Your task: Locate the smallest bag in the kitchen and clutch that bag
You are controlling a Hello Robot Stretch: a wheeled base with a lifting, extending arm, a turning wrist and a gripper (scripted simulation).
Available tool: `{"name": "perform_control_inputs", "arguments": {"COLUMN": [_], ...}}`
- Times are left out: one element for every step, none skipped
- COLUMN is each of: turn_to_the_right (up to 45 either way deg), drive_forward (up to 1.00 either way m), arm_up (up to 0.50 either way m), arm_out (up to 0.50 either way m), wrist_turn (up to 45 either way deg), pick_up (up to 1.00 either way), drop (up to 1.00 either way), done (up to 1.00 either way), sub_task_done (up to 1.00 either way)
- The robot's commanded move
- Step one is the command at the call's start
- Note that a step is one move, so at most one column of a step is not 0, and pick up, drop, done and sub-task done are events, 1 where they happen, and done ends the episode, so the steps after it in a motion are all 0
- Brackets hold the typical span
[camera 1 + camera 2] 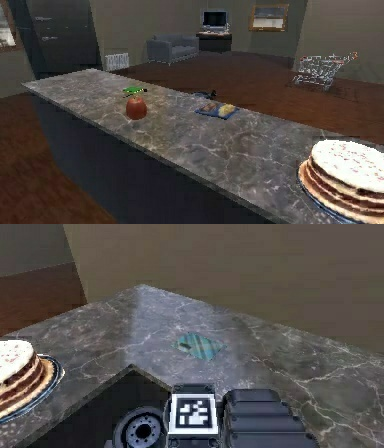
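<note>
Two views, red apple [136, 108] on counter [250, 140] ahead, teal flat thing [201, 345] arm side, gripper [140, 431] load cannot tell

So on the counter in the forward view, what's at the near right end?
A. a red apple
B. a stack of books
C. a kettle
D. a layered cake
D: the layered cake sits at the near right end of the marble counter, while the red apple stands farther off toward the forward view's left.
</note>
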Motion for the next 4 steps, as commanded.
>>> {"name": "perform_control_inputs", "arguments": {"turn_to_the_right": [0.0,0.0,0.0,0.0], "drive_forward": [0.00,0.00,0.00,0.00], "arm_up": [0.00,0.00,0.00,0.00], "arm_out": [0.30,0.00,0.00,0.00], "wrist_turn": [0.0,45.0,45.0,45.0], "pick_up": [0.00,0.00,0.00,0.00], "drop": [0.00,0.00,0.00,0.00], "done": [0.00,0.00,0.00,0.00], "sub_task_done": [0.00,0.00,0.00,0.00]}}
